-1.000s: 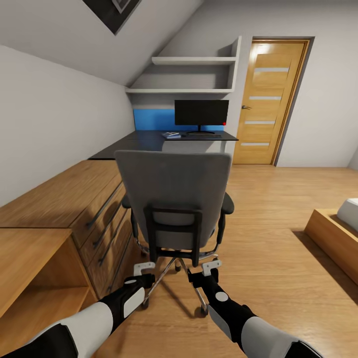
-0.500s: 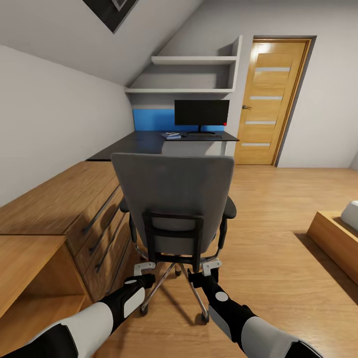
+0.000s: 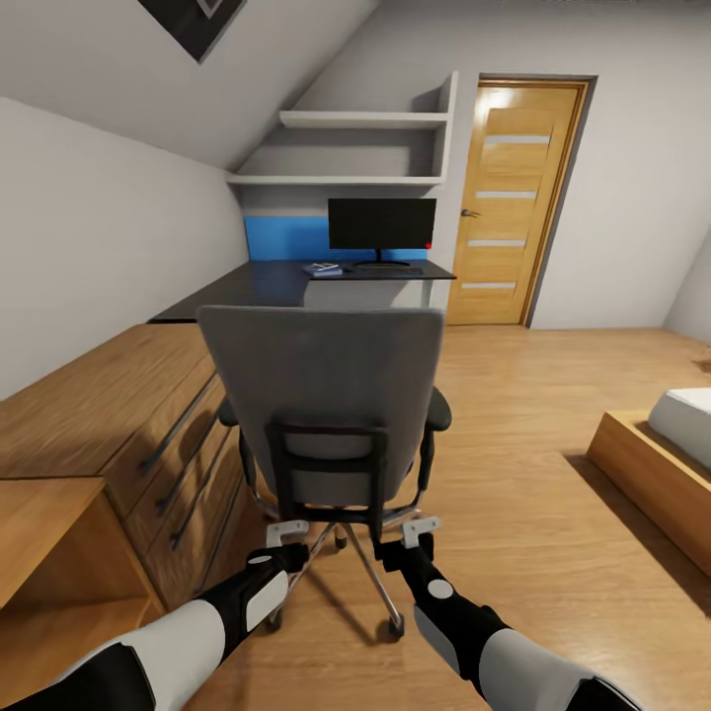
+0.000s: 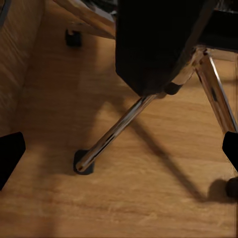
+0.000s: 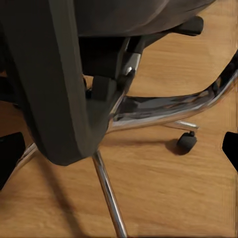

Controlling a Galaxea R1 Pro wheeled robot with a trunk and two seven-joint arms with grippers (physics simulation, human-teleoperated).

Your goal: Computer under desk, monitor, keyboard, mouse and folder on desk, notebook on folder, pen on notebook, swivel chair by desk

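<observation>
The grey swivel chair [image 3: 321, 385] stands in front of me with its back toward me, its chrome base [image 3: 367, 563] on the wood floor. My left gripper [image 3: 286, 534] and right gripper [image 3: 421, 531] hang open just behind the base, holding nothing. The left wrist view has a chrome leg [image 4: 124, 129] and a caster [image 4: 83, 166]. Beyond the chair is the black-topped desk [image 3: 267, 284] with the monitor [image 3: 381, 224] upright on it. The blue folder [image 3: 322, 269] lies on the desk left of the monitor, something lighter on top. Keyboard, mouse, pen and computer cannot be made out.
A light wood drawer chest [image 3: 128, 415] runs along the left wall, with an open wood cabinet [image 3: 49, 533] nearest me. A wooden door [image 3: 504, 197] stands right of the desk, and shelves [image 3: 365, 120] hang above it. A bed frame [image 3: 652, 464] juts in at the right.
The whole picture has slid left and the chair looks slightly bigger, so the camera has moved. Both arms keep the same pose and both grippers stay open.
</observation>
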